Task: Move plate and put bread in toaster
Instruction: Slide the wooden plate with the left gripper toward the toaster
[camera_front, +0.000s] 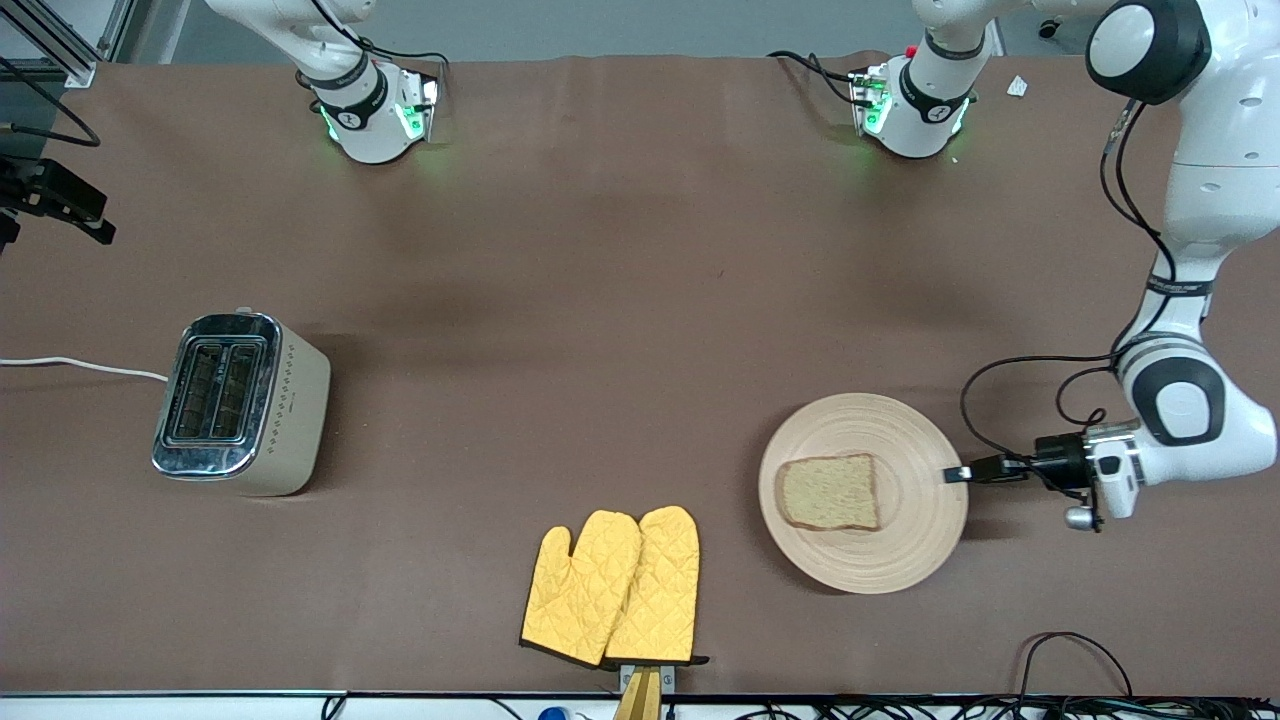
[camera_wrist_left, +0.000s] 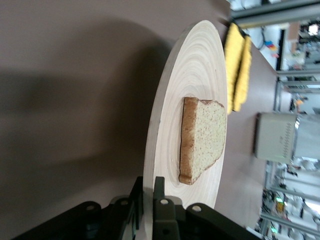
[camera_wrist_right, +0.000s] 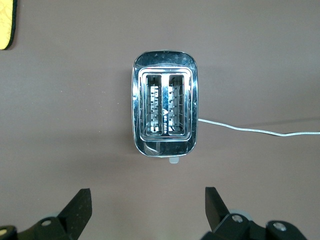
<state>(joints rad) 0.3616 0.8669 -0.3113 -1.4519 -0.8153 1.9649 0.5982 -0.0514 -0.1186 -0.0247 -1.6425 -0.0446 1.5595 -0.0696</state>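
The plate (camera_front: 905, 545) lay toward the left arm's end of the table, the bread (camera_front: 829, 491) flat on it. The left gripper (camera_front: 957, 475) was clamped on the plate's rim (edge between its fingers (camera_wrist_left: 159, 192)). The toaster (camera_front: 240, 403) stood well apart, toward the right arm's end, slots empty. The right gripper (camera_wrist_right: 148, 207) hung over it, jaws spread wide and empty. Yellow oven mitts (camera_front: 612, 587) lay nearer the front camera than the plate and the toaster.
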